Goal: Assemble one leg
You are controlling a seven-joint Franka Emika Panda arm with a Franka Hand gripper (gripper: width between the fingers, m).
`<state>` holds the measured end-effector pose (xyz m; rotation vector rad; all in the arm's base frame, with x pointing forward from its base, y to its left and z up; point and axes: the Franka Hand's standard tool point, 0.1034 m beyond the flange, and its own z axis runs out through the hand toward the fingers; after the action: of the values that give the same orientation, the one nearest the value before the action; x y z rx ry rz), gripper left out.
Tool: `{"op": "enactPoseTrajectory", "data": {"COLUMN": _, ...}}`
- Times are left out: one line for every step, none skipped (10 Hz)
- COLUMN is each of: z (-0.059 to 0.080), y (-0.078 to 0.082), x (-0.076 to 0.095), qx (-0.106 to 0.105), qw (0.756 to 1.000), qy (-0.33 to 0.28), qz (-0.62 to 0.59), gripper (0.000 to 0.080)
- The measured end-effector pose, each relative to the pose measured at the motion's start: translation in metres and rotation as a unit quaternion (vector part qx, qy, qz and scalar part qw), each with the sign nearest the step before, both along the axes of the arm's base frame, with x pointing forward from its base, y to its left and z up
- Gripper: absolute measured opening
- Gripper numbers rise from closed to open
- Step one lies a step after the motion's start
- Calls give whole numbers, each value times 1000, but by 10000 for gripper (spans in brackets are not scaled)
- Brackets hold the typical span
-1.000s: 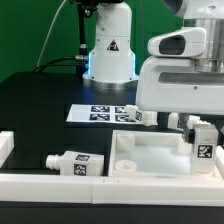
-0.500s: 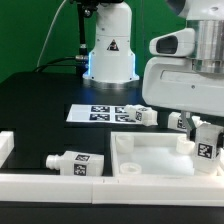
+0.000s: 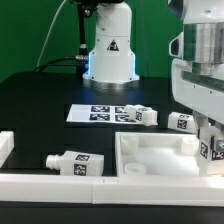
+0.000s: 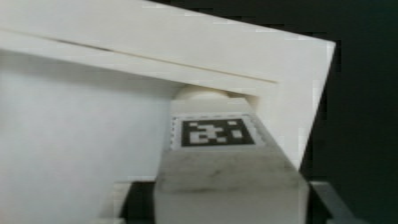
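A: Leg (image 3: 212, 149), white plastic, tagged, one item. Location?

B: Upright at the exterior view's right edge, over the right side of the tabletop (image 3: 160, 153). The wrist view shows the same leg (image 4: 217, 150) with its tag facing the camera and its rounded tip at the tabletop's (image 4: 107, 110) raised rim, near a corner. Whether the tip touches the tray cannot be told.

A: Gripper (image 3: 213, 135), status?

B: Closed around that leg. In the wrist view the dark fingers (image 4: 139, 203) sit on either side of the leg's lower body.

A: Other legs of the same kind?

B: Three. One lying on its side (image 3: 74, 162) on the black table (image 3: 40, 100), near the exterior view's left, just behind the white front rail (image 3: 60, 184). One (image 3: 139, 116) lying just behind the tabletop's far edge. One (image 3: 182, 121) further to the exterior view's right, partly hidden by the arm (image 3: 200, 60).

A: Fixtures?

B: Marker board (image 3: 96, 114), flat on the table, beside the second leg. Robot base (image 3: 108, 52) behind it, lit blue at its foot.
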<state>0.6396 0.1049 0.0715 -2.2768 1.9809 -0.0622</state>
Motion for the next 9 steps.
{"op": "enactPoseTrajectory", "data": {"z": 0, "y": 0, "x": 0, "qx": -2, "qw": 1000, "qy": -1, "qz": 13, "gripper": 287}}
{"op": "enactPoseTrajectory", "data": {"z": 0, "y": 0, "x": 0, "qx": -3, "qw": 1000, "qy": -1, "qz": 22, "gripper": 287}}
{"op": "enactPoseTrajectory", "data": {"z": 0, "y": 0, "x": 0, "qx": -7, "qw": 999, "qy": -3, "qz": 43, "gripper": 498}}
{"op": "enactPoseTrajectory", "data": {"z": 0, "y": 4, "x": 0, "qx": -20, "qw": 990, "qy": -9, "qz": 139, "gripper": 498}}
{"op": "enactPoseTrajectory", "data": {"z": -1, "y": 7, "x": -1, "qx": -30, "qw": 972, "qy": -14, "qz": 231, "gripper": 614}}
{"op": "enactPoseTrajectory", "data": {"z": -1, "y": 10, "x": -2, "qx": -38, "qw": 951, "qy": -18, "qz": 305, "gripper": 641}}
{"op": "enactPoseTrajectory", "data": {"z": -1, "y": 9, "x": -2, "qx": -42, "qw": 940, "qy": -19, "qz": 337, "gripper": 641}}
{"op": "enactPoseTrajectory", "data": {"z": -1, "y": 9, "x": -1, "qx": -46, "qw": 929, "qy": -21, "qz": 366, "gripper": 648}}
{"op": "enactPoseTrajectory", "data": {"z": -1, "y": 8, "x": -1, "qx": -49, "qw": 919, "qy": -22, "qz": 391, "gripper": 648}}
